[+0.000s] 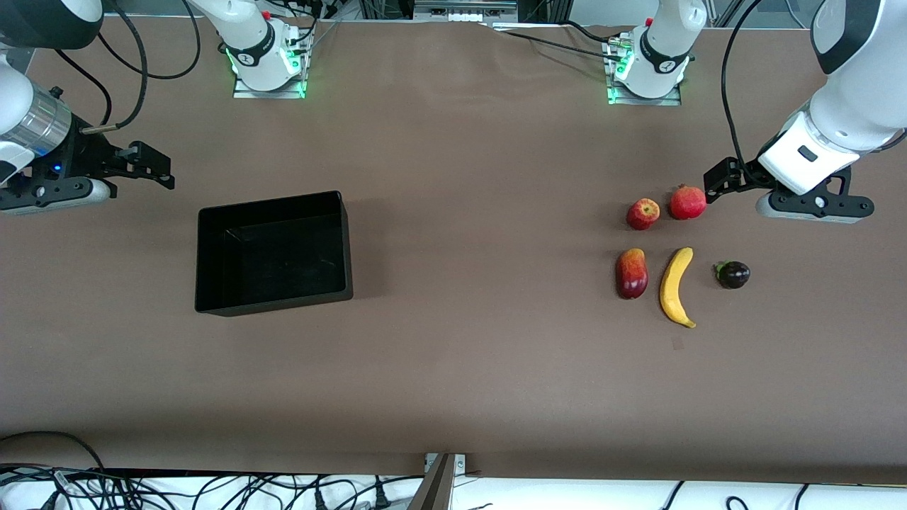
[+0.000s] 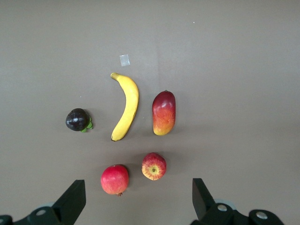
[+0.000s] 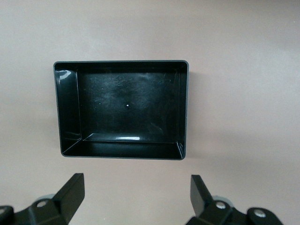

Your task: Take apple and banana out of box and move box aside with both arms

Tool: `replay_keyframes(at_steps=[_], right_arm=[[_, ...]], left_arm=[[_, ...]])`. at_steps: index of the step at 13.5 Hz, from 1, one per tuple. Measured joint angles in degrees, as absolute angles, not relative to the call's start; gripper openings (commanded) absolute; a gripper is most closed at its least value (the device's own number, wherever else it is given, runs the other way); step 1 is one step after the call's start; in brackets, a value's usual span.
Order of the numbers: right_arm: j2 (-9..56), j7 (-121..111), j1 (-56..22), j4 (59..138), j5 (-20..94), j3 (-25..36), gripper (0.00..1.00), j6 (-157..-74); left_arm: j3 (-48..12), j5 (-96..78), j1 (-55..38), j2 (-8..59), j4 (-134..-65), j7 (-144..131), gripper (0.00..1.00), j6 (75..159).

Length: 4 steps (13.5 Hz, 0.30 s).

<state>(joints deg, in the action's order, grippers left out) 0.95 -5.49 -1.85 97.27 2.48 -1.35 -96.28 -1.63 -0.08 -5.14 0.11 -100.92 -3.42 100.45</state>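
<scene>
The yellow banana (image 1: 677,285) lies toward the left arm's end of the table, between a mango and a dark fruit. The small red apple (image 1: 643,214) sits beside a pomegranate, farther from the front camera than the banana. My left gripper (image 1: 717,183) is open and hovers over the table just beside the pomegranate. In the left wrist view its open gripper (image 2: 138,199) frames the apple (image 2: 153,166) and the banana (image 2: 126,107). The black box (image 1: 276,304) stands empty toward the right arm's end. My right gripper (image 1: 159,170) is open over bare table beside the box, which also shows in the right wrist view (image 3: 68,112).
A red pomegranate (image 1: 688,202), a red-orange mango (image 1: 632,273) and a dark purple fruit (image 1: 733,274) lie among the fruits. A small scrap of tape (image 1: 678,343) lies nearer the front camera than the banana. Brown tabletop spans between box and fruits.
</scene>
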Motion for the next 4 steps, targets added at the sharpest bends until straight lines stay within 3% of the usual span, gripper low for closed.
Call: replay_keyframes(at_steps=[4], right_arm=[[0.9, -5.5, 0.2, 96.7, 2.1, -4.0, 1.0, -96.1]], left_arm=[[-1.6, -0.1, -5.1, 0.1, -100.9, -3.4, 1.0, 100.3]])
